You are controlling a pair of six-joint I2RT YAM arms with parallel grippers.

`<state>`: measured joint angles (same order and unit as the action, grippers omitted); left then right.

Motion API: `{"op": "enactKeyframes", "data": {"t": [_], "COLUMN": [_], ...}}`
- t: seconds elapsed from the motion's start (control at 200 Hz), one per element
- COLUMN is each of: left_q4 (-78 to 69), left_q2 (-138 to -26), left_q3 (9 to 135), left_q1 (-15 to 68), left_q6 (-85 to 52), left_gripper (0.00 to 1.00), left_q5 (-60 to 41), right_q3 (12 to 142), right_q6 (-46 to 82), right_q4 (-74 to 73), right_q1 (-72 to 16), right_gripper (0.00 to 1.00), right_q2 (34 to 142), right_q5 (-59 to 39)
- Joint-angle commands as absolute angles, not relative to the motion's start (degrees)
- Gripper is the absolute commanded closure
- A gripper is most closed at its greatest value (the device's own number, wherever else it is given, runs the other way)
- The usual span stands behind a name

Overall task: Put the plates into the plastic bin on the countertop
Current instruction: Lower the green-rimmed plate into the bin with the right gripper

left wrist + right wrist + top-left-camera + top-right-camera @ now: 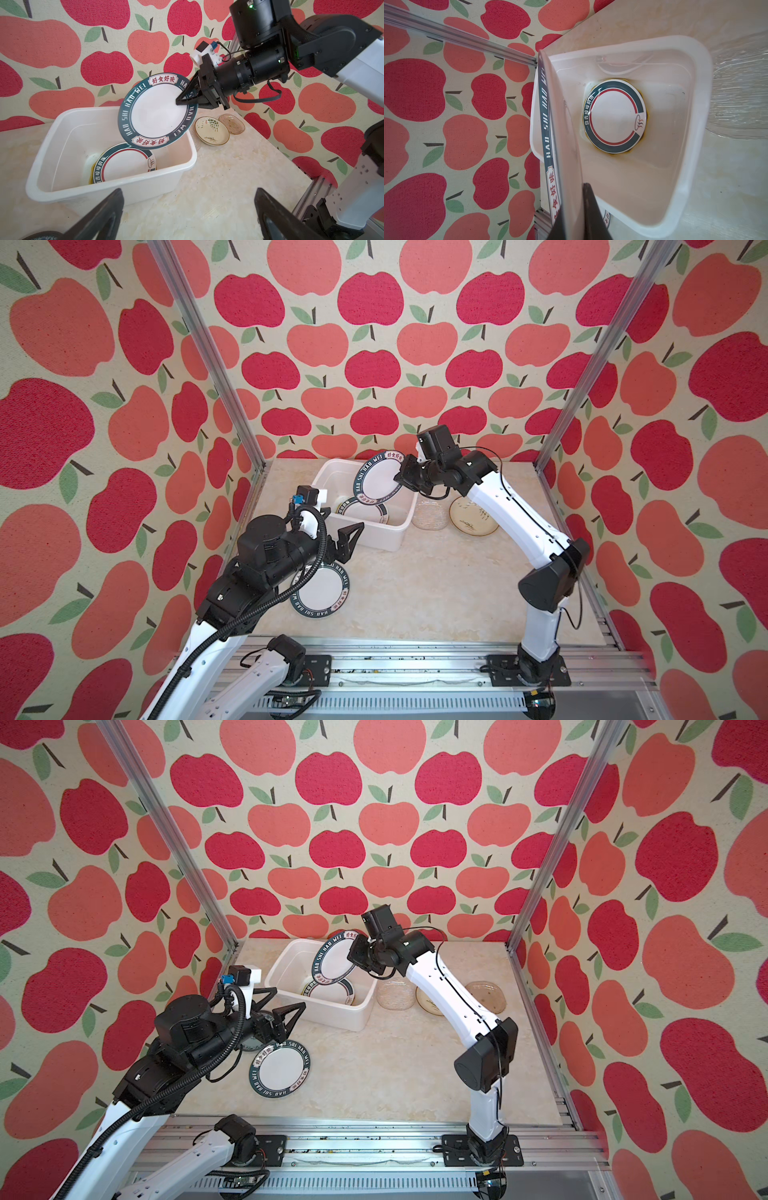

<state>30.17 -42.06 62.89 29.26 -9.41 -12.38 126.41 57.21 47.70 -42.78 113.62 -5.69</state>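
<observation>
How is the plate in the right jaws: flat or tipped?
Tipped: the plate hangs nearly on edge over the plastic bin, its rim pinched.

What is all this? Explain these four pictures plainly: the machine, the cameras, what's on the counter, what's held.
Two robot arms with pincer grippers work at a countertop. Two pictures look down from overhead; the other two come from cameras on each arm's wrist. The right gripper is shut on a green-rimmed plate, tilted above the white bin, where another plate already lies. The left gripper is open and empty. A matching plate, a clear dish, a leaf-painted dish and a brown glass dish wait on the countertop.
</observation>
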Motion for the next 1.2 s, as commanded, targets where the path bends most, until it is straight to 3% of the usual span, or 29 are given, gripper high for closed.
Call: {"op": "enactKeyframes", "data": {"t": [0.0,0.305,1.016,1.196], "left_q4": [31.0,28.7,27.0,26.9], "left_q2": [-41.6,-42.4,-45.3,-45.4], "left_q3": [61.4,59.9,60.0,59.9], "left_q1": [28.9,28.9,29.0,29.0], "left_q6": [-9.3,-9.4,-9.3,-9.6], "left_gripper": [0.01,0.01,0.01,0.01], "left_q5": [-12.1,-12.7,-13.2,-13.0], "right_q3": [133.7,139.0,134.1,130.9], "right_q6": [53.9,52.9,55.4,56.8], "right_q4": [51.4,52.0,44.6,42.3], "right_q1": [-43.5,-43.7,-43.3,-42.9], "right_gripper": [1.00,1.00,1.00,0.89], "right_q2": [120.3,129.9,136.6,136.3], "right_q5": [-4.8,-7.3,-11.7,-12.6]}}
